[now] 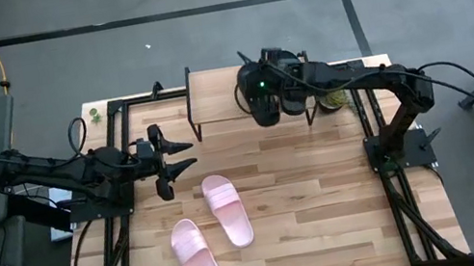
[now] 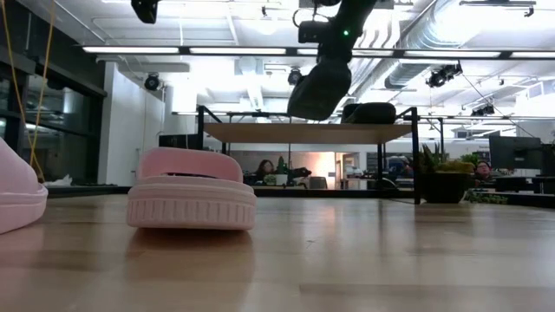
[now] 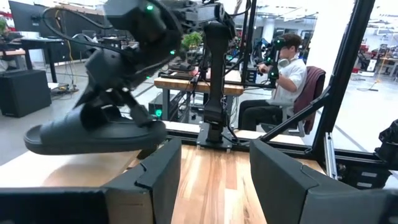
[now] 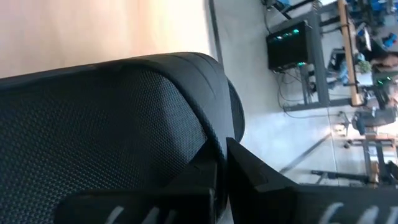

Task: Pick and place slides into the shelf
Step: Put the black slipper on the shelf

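Note:
One black slide (image 1: 262, 104) hangs in my right gripper (image 1: 259, 82) over the right part of the shelf's light wood top board (image 1: 215, 93). In the low view this slide (image 2: 318, 91) is tilted above the board (image 2: 303, 133). The second black slide (image 2: 370, 112) lies on the board's right end. Two pink slides (image 1: 228, 210) (image 1: 198, 257) rest on their soles on the table, near the middle. My left gripper (image 1: 175, 159) is open, level, left of the shelf and touching nothing. My right gripper holds the black slide by its wide strap (image 4: 124, 124), pinched between the two fingers (image 4: 261, 180). It comes from above, slanting in from the table's right side. The slide (image 3: 93, 134) is lifted clear above the shelf board, tilted in the low view.
A small potted plant (image 1: 336, 98) stands right of the shelf by the table's far right corner. Black frame rails run along the table's left and right sides. A person (image 3: 286, 74) sits beyond the table in the left wrist view. Bare wood lies right of the pink slides.

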Tool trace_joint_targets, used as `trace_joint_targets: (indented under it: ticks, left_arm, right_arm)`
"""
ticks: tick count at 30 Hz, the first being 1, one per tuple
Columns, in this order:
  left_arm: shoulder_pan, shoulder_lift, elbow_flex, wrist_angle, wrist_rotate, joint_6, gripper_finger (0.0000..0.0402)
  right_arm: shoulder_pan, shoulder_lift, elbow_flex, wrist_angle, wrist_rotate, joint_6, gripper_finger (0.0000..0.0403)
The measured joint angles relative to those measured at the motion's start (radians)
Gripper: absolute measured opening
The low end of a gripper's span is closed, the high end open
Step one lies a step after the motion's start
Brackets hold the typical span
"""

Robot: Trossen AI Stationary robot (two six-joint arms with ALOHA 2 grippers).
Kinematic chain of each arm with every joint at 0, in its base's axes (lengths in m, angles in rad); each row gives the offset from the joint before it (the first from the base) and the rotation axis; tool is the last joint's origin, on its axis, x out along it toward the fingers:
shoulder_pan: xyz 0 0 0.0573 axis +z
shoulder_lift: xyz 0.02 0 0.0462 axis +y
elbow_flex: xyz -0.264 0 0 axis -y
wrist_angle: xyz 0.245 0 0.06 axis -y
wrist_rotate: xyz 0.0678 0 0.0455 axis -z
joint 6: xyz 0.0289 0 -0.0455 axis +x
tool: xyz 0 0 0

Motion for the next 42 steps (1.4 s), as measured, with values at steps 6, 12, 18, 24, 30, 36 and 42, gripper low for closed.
trace_joint_targets:
  ticks: [6,12,18,24,30,36,42]
  left_arm:
    - [0.000,-0.003,0.000,0.000,0.000,-0.002,0.0175]
    - [0.000,-0.003,0.000,-0.001,0.000,-0.003,0.0175]
    - [0.000,-0.003,0.000,-0.001,0.001,-0.003,0.0175]
    - [0.000,-0.003,0.000,-0.002,0.001,-0.004,0.0175]
    - [0.000,-0.003,0.000,-0.002,0.002,-0.004,0.0175]
    - [0.000,-0.003,0.000,-0.002,0.002,-0.004,0.0175]
    - [0.000,-0.003,0.000,-0.002,0.002,-0.004,0.0175]
  right_arm:
    - [-0.056,0.000,0.000,0.036,-0.052,-0.022,0.0000]
    - [-0.088,0.000,0.000,0.060,-0.074,-0.025,0.0000]
    - [-0.106,0.002,0.000,0.063,-0.076,-0.025,0.0000]
    - [-0.117,0.038,0.000,0.055,-0.098,-0.022,0.0000]
    - [-0.117,0.056,0.000,0.026,-0.062,-0.025,0.0000]
    - [-0.117,0.055,0.000,-0.051,-0.021,-0.024,0.0000]
    - [-0.117,0.055,0.000,-0.098,-0.014,-0.015,0.0000]
